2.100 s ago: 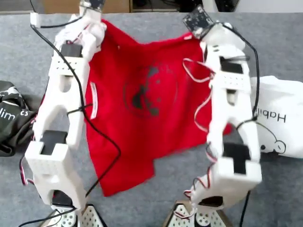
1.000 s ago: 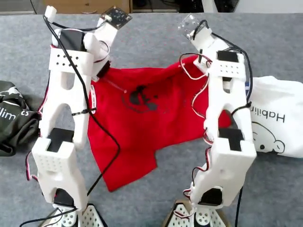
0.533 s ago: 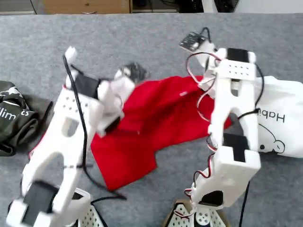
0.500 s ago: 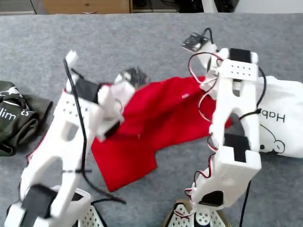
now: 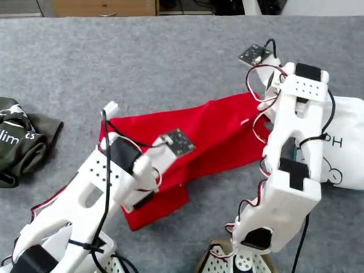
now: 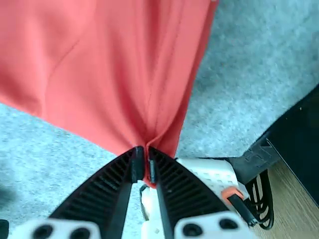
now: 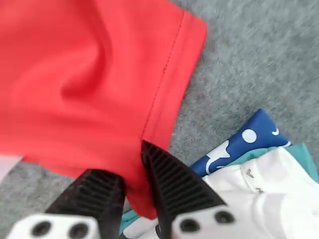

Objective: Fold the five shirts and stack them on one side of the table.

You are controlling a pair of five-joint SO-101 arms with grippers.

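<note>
**While both grippers hold cloth, the red shirt lies as a slanting band across the table**

As matters stand, the red cotton T-shirt point(image 5: 210, 131) lies on the grey felt-covered table point(image 5: 170, 57) doubled into a long band. Its long axis runs from near-left to far-right.

Finding 1, left tool. My left gripper point(image 6: 143, 163) is clenched on a gathered pinch of the red cloth. The jaws meet with only fabric between them. In the high view this arm sits over the near long edge of the band, towards its left half.

Finding 2, right tool. My right gripper point(image 7: 124, 167) has the hemmed corner of the red cloth between its jaws, which stand slightly apart on the fabric. I judge it to be gripping. This hold is at the far-right end of the band.

Finding 3, surroundings. A white printed shirt point(image 5: 347, 148) lies at the right edge, close to the red band's right end, with blue patterned cloth point(image 7: 239, 144) beneath it. A dark crumpled shirt point(image 5: 17, 148) lies at the left edge, well apart from the band.

Assessment. The right arm is nearer the white pile. I judge that the next fold must cross the long axis, carrying the near-left end towards the far-right end.
</note>
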